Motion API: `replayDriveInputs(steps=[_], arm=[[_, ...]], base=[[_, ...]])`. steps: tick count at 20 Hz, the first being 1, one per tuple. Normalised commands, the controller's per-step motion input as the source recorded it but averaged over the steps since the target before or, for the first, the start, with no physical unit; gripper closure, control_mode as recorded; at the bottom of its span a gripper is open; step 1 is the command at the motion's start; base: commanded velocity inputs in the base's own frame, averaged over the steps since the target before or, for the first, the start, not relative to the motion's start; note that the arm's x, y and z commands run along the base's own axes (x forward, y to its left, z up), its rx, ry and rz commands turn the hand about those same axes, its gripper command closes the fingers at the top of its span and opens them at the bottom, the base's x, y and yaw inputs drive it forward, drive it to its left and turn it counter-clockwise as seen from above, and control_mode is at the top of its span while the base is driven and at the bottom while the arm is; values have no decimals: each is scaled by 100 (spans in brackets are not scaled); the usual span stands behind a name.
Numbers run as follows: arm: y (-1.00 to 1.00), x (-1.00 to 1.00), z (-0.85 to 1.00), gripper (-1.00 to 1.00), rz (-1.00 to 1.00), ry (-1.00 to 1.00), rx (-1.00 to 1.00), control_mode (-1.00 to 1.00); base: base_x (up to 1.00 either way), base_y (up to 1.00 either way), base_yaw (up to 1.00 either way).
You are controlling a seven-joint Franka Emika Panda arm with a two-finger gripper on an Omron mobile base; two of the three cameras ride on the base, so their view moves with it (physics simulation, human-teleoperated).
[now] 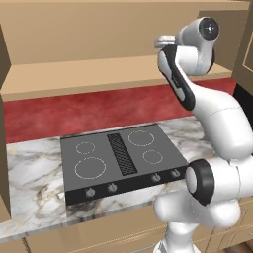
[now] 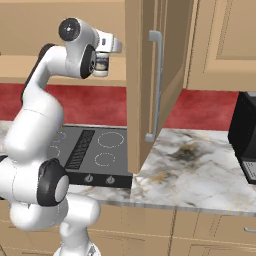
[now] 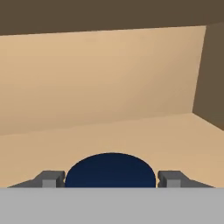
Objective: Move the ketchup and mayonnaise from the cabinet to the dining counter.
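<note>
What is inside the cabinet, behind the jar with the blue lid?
Behind the mayonnaise, the cabinet shows a bare tan shelf, back wall and side wall. The gripper straddles the blue lid; the jar's body is hidden below it.

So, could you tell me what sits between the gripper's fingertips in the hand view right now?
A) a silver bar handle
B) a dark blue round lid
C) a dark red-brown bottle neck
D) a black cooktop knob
B: in the hand view the dark blue round lid of the mayonnaise lies between the two fingertips of the gripper, one at each side of it, inside the tan cabinet.
</note>
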Motion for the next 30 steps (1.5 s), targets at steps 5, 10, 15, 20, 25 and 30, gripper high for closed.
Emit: replayDriveInputs(steps=[5,10,15,20,25,30], arm=[[23,-82,-1,100,-10,-14,-1,-100],[21,-73,0,100,-20,0,0,-100],[30,-75,0,100,-22,0,0,-100],[35,-76,0,100,-21,0,0,-100],[31,-74,0,100,-20,0,0,-100],[27,-76,0,100,-17,0,0,-100]], base=[[0,0,0],[0,0,0],[0,0,0],[0,0,0],[0,0,0],[0,0,0]])
